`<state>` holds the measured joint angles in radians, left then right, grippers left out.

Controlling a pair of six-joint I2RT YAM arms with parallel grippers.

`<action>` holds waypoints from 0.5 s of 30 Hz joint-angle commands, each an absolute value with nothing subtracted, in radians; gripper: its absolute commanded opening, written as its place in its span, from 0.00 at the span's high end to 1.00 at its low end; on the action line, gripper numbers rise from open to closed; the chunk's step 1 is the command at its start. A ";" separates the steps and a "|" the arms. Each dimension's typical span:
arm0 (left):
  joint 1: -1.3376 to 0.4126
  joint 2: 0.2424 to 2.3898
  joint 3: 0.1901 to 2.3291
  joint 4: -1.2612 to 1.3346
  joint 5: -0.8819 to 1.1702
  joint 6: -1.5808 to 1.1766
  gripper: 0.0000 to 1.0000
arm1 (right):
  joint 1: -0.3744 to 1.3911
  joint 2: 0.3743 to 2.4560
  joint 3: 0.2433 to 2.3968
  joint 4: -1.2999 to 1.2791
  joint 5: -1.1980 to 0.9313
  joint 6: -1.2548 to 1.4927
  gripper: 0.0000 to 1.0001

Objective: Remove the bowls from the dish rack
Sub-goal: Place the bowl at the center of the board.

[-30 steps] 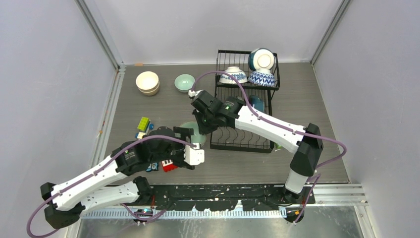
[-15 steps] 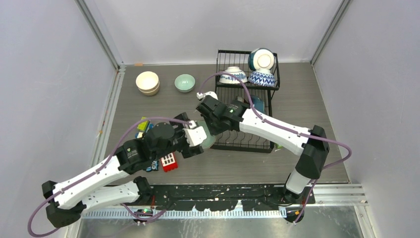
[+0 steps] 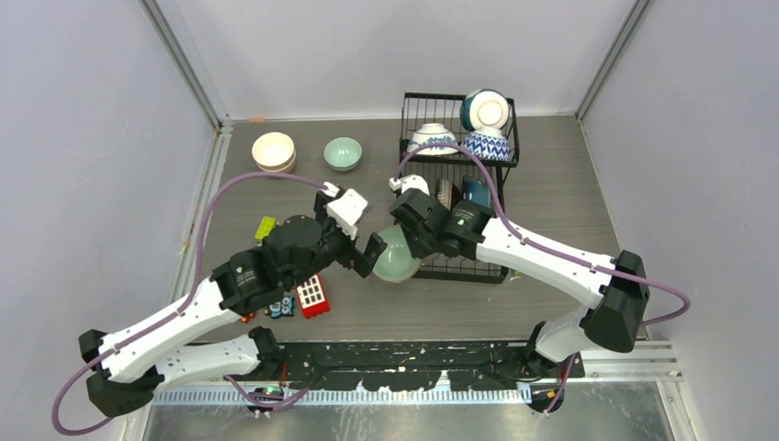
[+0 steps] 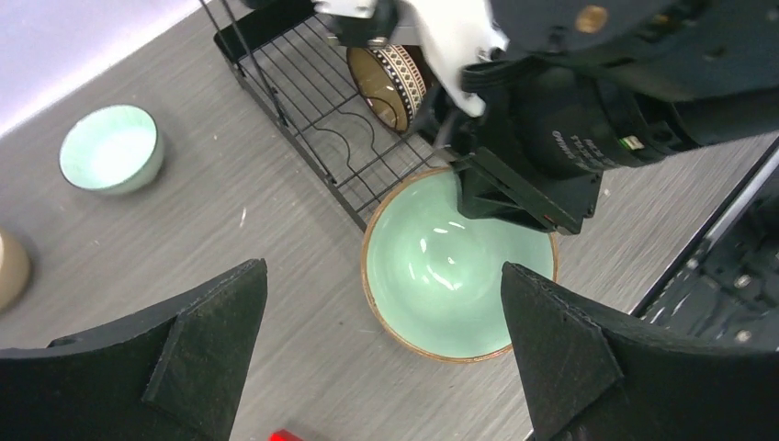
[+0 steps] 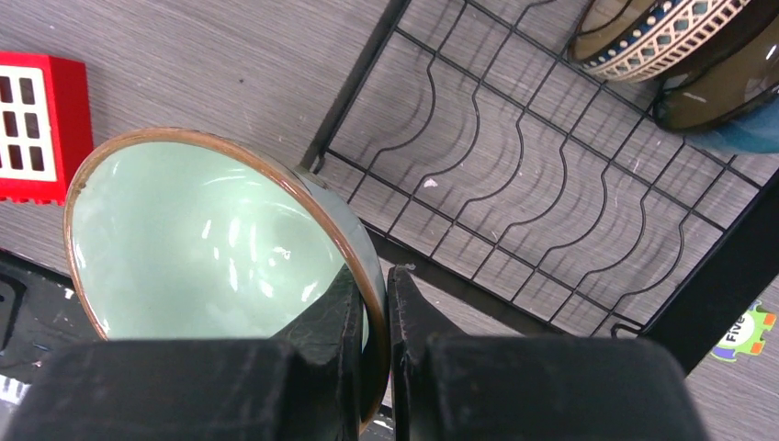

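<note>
My right gripper is shut on the rim of a pale green bowl with a brown rim, one finger inside and one outside. It holds the bowl just off the near left corner of the black dish rack. My left gripper is open and empty, its jaws spread wide above this bowl. The rack's upper basket holds a white-and-blue bowl, a blue patterned bowl and a teal bowl. A brown patterned bowl and a dark teal bowl stand in the lower tier.
A cream bowl stack and a small pale green bowl sit at the far left of the table. A red toy block and a yellow-green block lie by my left arm. The rack's wire slots are beside the held bowl.
My right gripper has moved the pale green bowl to the right, toward the rack. My left gripper has swung up and toward the far side until it is over the bowl.
</note>
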<state>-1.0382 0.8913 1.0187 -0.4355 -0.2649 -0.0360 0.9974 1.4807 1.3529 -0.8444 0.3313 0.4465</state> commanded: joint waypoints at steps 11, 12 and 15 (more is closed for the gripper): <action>-0.746 0.863 0.939 -0.405 -0.207 -0.727 0.00 | 1.000 1.396 1.265 -0.624 0.324 0.517 0.99; -0.741 0.854 0.924 -0.401 -0.220 -0.768 0.00 | 1.001 1.397 1.265 -0.622 0.320 0.521 0.99; -0.740 0.841 0.889 -0.415 -0.263 -0.861 0.00 | 1.004 1.395 1.254 -0.608 0.315 0.536 0.99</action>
<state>-0.7448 0.8722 0.9222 -0.4236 -0.2470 -0.6518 0.9985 1.4353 1.2572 -0.7185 0.3199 0.4858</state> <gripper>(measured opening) 0.996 0.148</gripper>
